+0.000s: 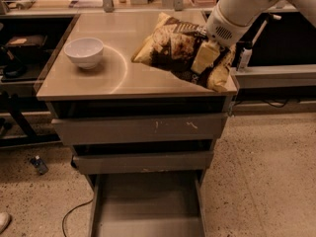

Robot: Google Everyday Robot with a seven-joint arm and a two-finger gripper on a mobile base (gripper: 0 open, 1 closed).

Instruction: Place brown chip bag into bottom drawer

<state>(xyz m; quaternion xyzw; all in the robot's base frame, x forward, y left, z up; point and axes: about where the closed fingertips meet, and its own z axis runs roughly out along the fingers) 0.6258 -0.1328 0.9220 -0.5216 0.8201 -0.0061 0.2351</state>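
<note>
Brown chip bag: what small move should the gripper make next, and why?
Probably carry it forward off the cabinet top: the gripper grips the brown chip bag at its right side, and the bottom drawer stands open below.

The pincer [203,60], at the right edge of the surface [98,78], grips the brown chip bag [170,48], which hides its far finger; the arm [242,4] runs off the top edge; the bottom drawer [148,206] is cut off by the lower edge.
</note>
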